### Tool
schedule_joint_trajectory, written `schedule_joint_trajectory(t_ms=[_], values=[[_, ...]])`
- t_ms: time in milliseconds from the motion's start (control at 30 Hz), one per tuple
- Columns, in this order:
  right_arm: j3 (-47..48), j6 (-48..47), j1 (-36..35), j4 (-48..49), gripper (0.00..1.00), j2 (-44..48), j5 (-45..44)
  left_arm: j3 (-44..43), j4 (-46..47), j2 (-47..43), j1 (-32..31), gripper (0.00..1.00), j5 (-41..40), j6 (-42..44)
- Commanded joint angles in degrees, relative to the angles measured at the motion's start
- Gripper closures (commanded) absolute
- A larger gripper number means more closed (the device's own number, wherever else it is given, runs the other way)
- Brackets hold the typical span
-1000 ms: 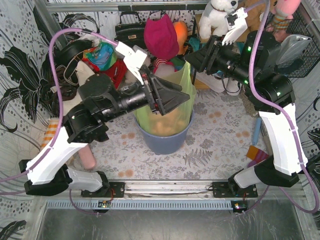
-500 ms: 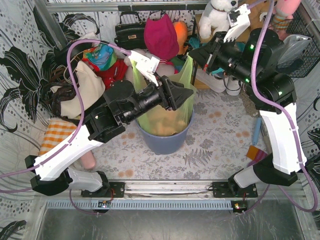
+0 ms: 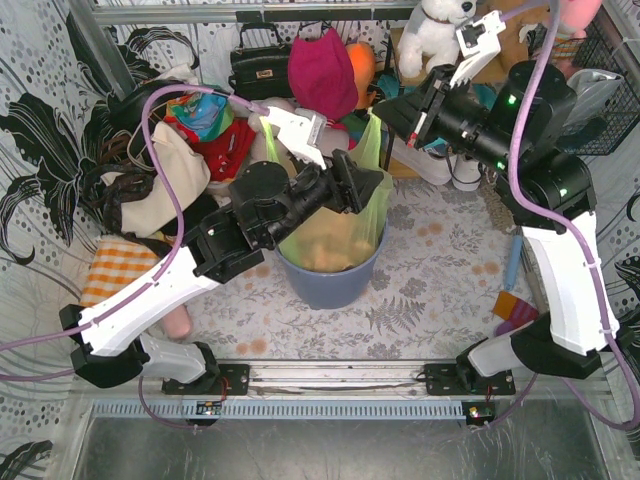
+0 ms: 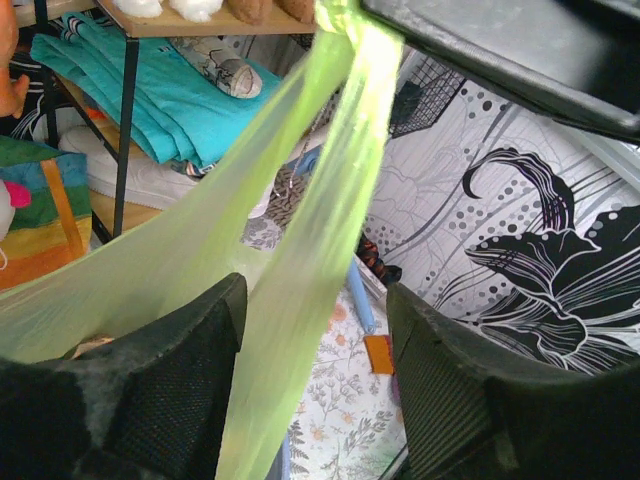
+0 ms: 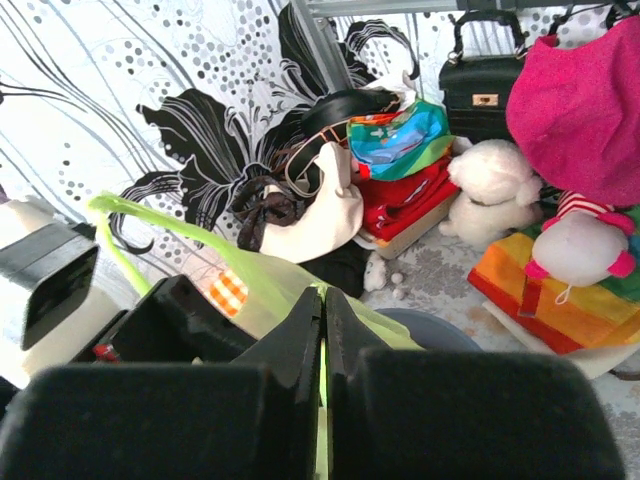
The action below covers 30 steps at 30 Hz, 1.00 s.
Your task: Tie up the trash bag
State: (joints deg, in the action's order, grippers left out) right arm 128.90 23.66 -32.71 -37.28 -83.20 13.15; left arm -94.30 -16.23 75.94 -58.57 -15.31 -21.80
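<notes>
The trash bag (image 3: 335, 240) is thin light-green plastic with brown paper showing through. It sits in a blue-grey bin (image 3: 330, 287) at the table's middle. My left gripper (image 3: 366, 190) is open over the bag's right side. In the left wrist view a stretched strip of the bag (image 4: 325, 190) runs up between its fingers, left gripper (image 4: 315, 292). My right gripper (image 3: 383, 108) is shut on the bag's upper right corner and holds it pulled up. In the right wrist view the right gripper (image 5: 323, 293) pinches green film (image 5: 190, 238) between closed jaws.
Clutter fills the back: a black handbag (image 3: 260, 62), a pink hat (image 3: 322, 72), plush toys (image 3: 435, 30), clothes (image 3: 205, 115). A blue pen (image 3: 514, 260) and an orange card (image 3: 506, 303) lie at the right. A checked cloth (image 3: 105, 270) lies at the left.
My left arm has come down and turned, bringing its open gripper around the stretched strip of the bag. My right gripper has closed on the bag's corner.
</notes>
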Motion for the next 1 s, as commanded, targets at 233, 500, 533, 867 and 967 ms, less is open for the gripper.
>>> schedule_joint_trajectory(t_ms=[233, 500, 533, 867, 967], values=[[-6.3, 2.4, 0.0, 6.3, 1.0, 5.7, 3.5, -1.6, 13.9, 0.8, -0.4, 0.23, 1.0, 13.3], [-7.0, 2.6, 0.0, 6.2, 1.0, 6.4, 4.3, -0.6, 20.2, 2.5, 0.1, 0.23, 3.8, 18.7], [-7.0, 2.7, 0.0, 6.2, 1.0, 6.4, 4.4, 0.1, 21.1, 2.4, 0.5, 0.23, 4.1, 18.6], [-7.3, 2.9, 0.0, 6.2, 1.0, 7.2, 5.8, 9.8, 32.3, -0.5, 8.4, 0.25, 19.9, 14.1], [-7.9, 3.0, 0.0, 6.3, 1.0, 7.5, 5.9, 13.0, 35.3, -2.3, 9.5, 0.26, 24.8, 15.5]])
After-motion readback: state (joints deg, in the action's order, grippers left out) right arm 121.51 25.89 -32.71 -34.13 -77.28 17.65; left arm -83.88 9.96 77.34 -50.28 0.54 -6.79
